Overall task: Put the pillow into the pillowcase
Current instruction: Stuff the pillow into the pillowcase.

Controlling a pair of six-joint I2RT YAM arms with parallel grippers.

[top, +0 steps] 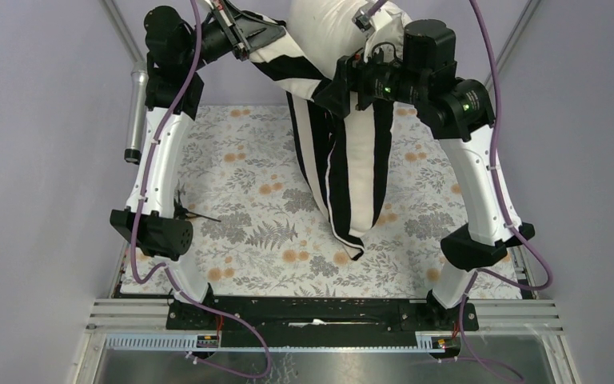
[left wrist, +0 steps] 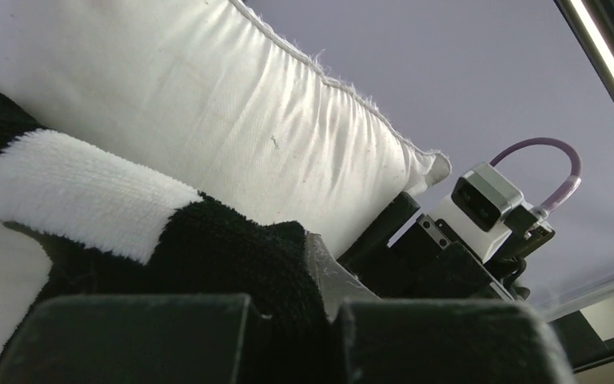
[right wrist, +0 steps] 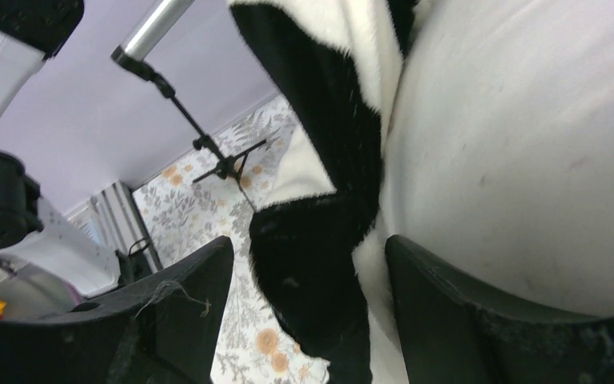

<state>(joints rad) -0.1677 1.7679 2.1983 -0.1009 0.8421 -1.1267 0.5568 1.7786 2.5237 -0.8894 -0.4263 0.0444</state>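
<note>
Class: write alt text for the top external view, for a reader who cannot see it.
A black-and-white striped pillowcase hangs between two raised robot arms above a floral table covering, the cream pillow bulging from its top. The left tool pinches its rim; the right tool stands open beside it.

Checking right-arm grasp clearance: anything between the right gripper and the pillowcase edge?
Nothing visible. The right gripper stands open, with the pillowcase edge hanging between its fingers. The pillow bulges beside that edge, not in front of it.
</note>
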